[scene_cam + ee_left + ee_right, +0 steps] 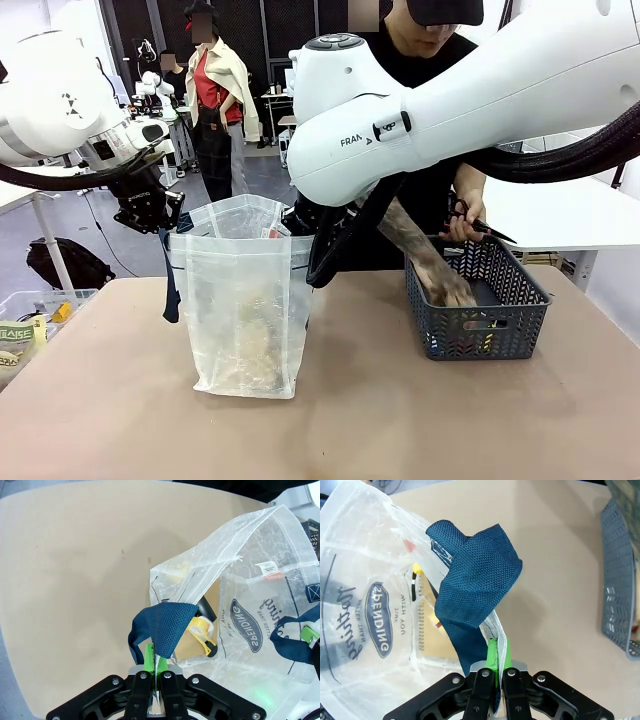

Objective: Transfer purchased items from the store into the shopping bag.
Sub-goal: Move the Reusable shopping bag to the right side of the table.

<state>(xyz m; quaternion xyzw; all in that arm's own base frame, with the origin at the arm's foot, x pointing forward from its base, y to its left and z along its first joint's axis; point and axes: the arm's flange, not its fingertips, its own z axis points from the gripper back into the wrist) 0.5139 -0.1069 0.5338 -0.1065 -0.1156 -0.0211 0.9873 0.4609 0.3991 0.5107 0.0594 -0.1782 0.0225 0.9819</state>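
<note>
Shopping bag (245, 300) stands open, left end effector (156, 660) and right end effector (497, 657) clamped on its rim (hand's (450, 285) in the basket (480, 335)).

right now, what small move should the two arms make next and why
Probably none beyond holding steady: the left gripper and right gripper are each shut on the rim of the shopping bag by a blue handle, spreading its mouth, while the person's hand is down in the basket, likely fetching an item.
</note>
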